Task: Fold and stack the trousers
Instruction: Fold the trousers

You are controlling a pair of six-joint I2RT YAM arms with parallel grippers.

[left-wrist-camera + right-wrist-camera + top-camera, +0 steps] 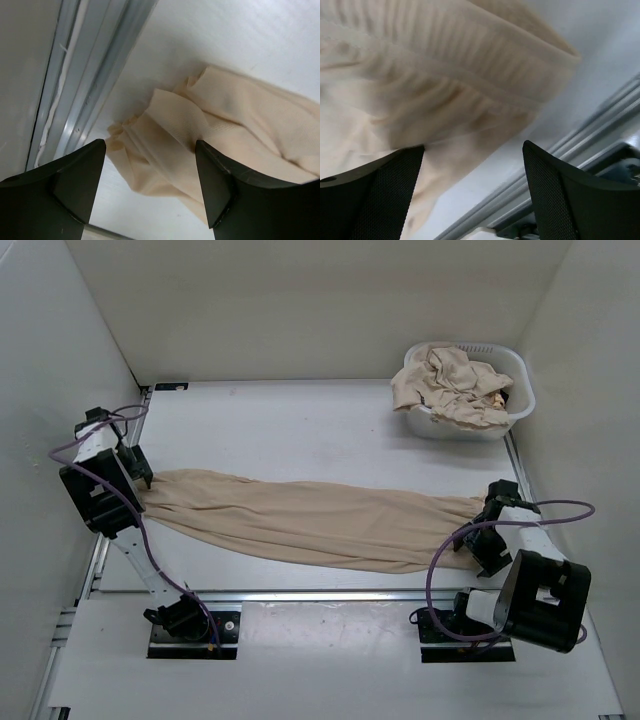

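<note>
Left gripper [150, 175] and right gripper [472, 185], fingers apart over the trousers' [310, 520] ends at left/right edges: I'd pinch both layers evenly.

No legible text, labels, brand marks, numbers or signs appear on any object in the three views.

We see the trousers [420, 85] blurred beyond the fingers [375, 195] of the right gripper [472, 145], their cloth cut off above the left finger by the picture's edges.
</note>
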